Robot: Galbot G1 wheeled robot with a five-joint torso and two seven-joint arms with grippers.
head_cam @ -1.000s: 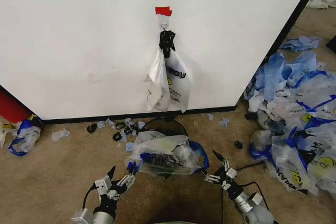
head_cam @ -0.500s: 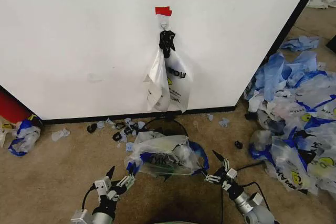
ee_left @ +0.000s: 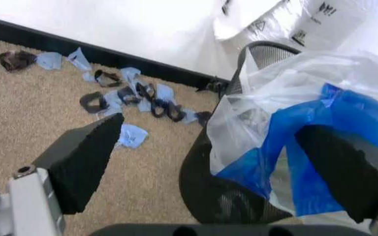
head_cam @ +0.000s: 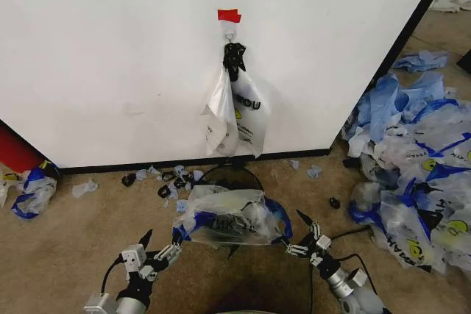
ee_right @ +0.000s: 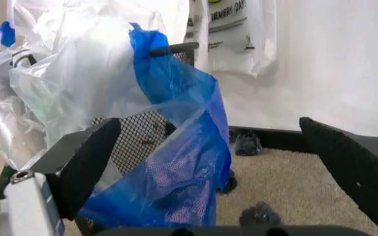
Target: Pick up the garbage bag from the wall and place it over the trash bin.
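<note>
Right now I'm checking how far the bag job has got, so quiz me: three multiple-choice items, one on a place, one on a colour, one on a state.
1. Where is the garbage bag that the grippers are near?
A. draped over the trash bin
B. flat on the carpet
C. on the red object

2. What colour is the tape patch on the wall?
A. blue
B. red
C. yellow

3. How are the fingers of the left gripper and right gripper?
A. both shut on the bag
B. one open, one shut
C. both open

Answers: 1 A, plastic covers the mesh rim; 2 B, red above the hook; 3 C, fingers spread, bag plastic ungripped between them.
</note>
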